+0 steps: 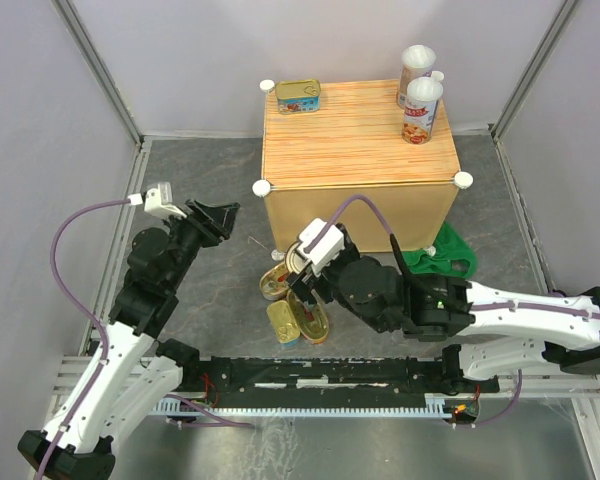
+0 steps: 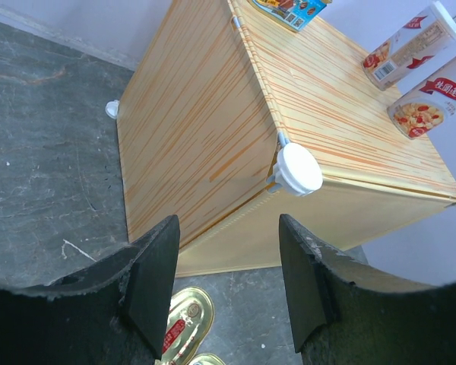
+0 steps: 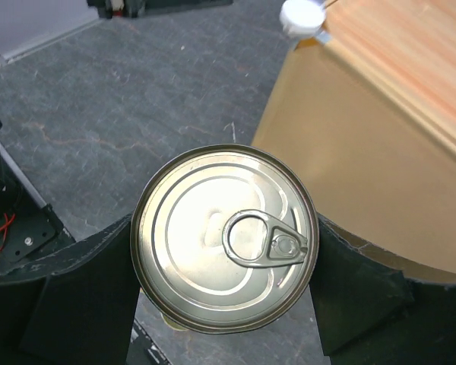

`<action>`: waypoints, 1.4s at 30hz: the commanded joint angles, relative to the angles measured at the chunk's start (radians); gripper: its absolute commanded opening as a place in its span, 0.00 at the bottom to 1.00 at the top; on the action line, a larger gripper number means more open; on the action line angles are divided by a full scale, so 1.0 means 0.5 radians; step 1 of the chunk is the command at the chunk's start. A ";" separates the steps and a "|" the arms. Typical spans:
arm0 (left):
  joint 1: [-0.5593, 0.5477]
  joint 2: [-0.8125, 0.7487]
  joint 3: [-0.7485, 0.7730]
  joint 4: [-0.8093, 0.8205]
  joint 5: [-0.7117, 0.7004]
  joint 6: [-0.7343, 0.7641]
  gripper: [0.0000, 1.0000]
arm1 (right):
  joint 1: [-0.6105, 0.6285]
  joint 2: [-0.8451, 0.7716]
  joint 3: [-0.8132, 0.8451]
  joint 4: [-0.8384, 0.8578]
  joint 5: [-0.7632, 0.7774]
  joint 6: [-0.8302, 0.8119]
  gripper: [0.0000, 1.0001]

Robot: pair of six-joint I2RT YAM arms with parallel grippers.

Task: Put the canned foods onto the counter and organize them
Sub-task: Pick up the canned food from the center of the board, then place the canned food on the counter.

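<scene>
1. Nearest to me, on the dark grey mottled floor [image 1: 195, 175] just ahead of the arm bases, lie a rectangular gold-lidded tin [image 1: 283, 322] and, just beyond it, an oval gold tin with a red label [image 1: 277, 283].
2. Above them the right gripper [image 1: 302, 275] is clamped on a round tin with a silver pull-tab lid [image 3: 224, 239], one finger at each side.
3. At 11 o'clock from this pile the left gripper [image 2: 228, 281] hovers with its fingers apart and nothing between them, facing the counter.
4. At 3 o'clock from the held tin, a crumpled green cloth [image 1: 438, 255] lies at the counter's foot.
5. At 12 o'clock stands the large light-wood cube counter [image 1: 355, 135]. On its striped top, a rectangular tin with a blue label [image 1: 298, 96] sits at the 10 o'clock corner and two white-lidded cylinder cans [image 1: 421, 108] at the 2 o'clock corner.
6. I judge the round tin is being carried. Next it must rise above the top edge, go toward 12 o'clock and land upright on bare planks.
</scene>
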 commanded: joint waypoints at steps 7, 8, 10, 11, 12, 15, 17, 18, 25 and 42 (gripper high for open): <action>-0.005 -0.080 0.019 0.100 0.000 -0.019 0.62 | 0.007 -0.061 0.460 0.128 0.396 -0.279 0.01; -0.006 -0.083 0.021 0.100 0.006 -0.019 0.62 | 0.004 -0.058 0.482 0.132 0.421 -0.303 0.01; -0.006 -0.080 0.020 0.102 0.011 -0.016 0.62 | -0.006 -0.045 0.528 0.142 0.455 -0.354 0.01; -0.005 -0.077 0.022 0.105 0.013 -0.013 0.62 | -0.016 -0.034 0.555 0.142 0.464 -0.375 0.01; -0.005 -0.073 0.019 0.109 0.015 -0.010 0.62 | -0.027 -0.019 0.582 0.140 0.473 -0.399 0.01; -0.005 -0.061 0.016 0.118 0.021 -0.003 0.62 | -0.088 0.038 0.671 0.128 0.454 -0.424 0.01; -0.005 -0.054 0.016 0.121 0.020 0.003 0.62 | -0.142 0.079 0.735 0.117 0.413 -0.427 0.01; -0.006 -0.055 0.016 0.124 0.022 0.007 0.62 | -0.170 0.100 0.769 0.115 0.395 -0.431 0.01; -0.006 -0.024 0.037 0.135 0.026 0.052 0.62 | -0.429 0.250 1.013 0.066 0.229 -0.440 0.01; -0.005 0.071 0.052 0.192 0.025 0.088 0.62 | -1.252 0.337 1.195 -0.079 -0.131 -0.229 0.01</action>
